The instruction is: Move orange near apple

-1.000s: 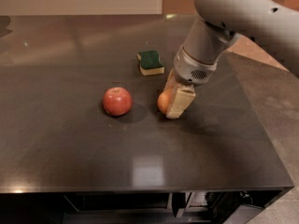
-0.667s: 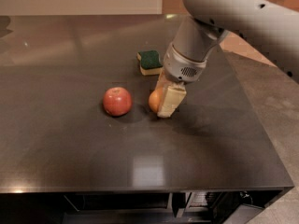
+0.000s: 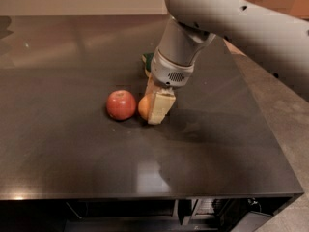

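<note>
Clasping the orange [image 3: 143,107], the claw [image 3: 151,111] rests beside the apple [image 3: 120,104].

Colour log, positions taken from the apple.

- Apple [image 3: 121,104]: red, with faint yellowish streaks near the top.
- Orange [image 3: 143,108], just right of the apple: even matte orange, no markings.
- Gripper [image 3: 151,111], just right of the apple and closed around the orange: cream fingers [image 3: 161,106]. The wrist housing above them is pale grey with a small patch of dark dots.
- Arm [image 3: 231,18], up and right of the apple: light grey with a few dark spots.
- Sponge [image 3: 147,61], behind the apple and to its right, mostly hidden: dark green with a yellow edge.
- Table [image 3: 72,144]: glossy near-black, with a pale reflection in front of the apple.
- Floor [image 3: 289,129], far right of the apple: mottled grey.
</note>
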Tool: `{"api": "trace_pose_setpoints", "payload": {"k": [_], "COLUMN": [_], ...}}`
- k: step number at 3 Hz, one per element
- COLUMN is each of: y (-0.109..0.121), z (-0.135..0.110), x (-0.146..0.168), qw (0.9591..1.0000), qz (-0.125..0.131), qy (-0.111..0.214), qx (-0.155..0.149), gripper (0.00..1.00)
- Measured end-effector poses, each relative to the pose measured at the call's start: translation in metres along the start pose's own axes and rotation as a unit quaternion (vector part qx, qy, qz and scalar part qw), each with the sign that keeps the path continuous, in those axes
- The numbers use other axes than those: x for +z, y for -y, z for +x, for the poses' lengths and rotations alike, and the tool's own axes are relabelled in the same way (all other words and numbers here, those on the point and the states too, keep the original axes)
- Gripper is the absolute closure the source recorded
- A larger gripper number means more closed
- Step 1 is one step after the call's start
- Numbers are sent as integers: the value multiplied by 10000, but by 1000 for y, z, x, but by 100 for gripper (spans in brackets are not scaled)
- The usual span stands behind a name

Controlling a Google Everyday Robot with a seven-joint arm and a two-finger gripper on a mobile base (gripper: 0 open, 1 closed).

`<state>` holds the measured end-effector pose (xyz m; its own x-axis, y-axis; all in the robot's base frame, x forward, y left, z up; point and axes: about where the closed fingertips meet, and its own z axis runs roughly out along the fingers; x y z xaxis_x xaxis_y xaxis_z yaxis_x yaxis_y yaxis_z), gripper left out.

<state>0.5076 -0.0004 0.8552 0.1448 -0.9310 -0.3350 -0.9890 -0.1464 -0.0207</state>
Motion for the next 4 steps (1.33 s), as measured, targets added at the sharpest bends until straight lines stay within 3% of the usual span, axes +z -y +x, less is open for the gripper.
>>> {"api": "trace_pose_setpoints", "payload": {"k": [1, 4], "y": [-1, -4], "z": [-6, -3], "x": [8, 21], "qw": [10000, 9998], "qz": [-42, -164], "qy": [-29, 10], "qx": [-12, 74], "gripper": [82, 13]}}
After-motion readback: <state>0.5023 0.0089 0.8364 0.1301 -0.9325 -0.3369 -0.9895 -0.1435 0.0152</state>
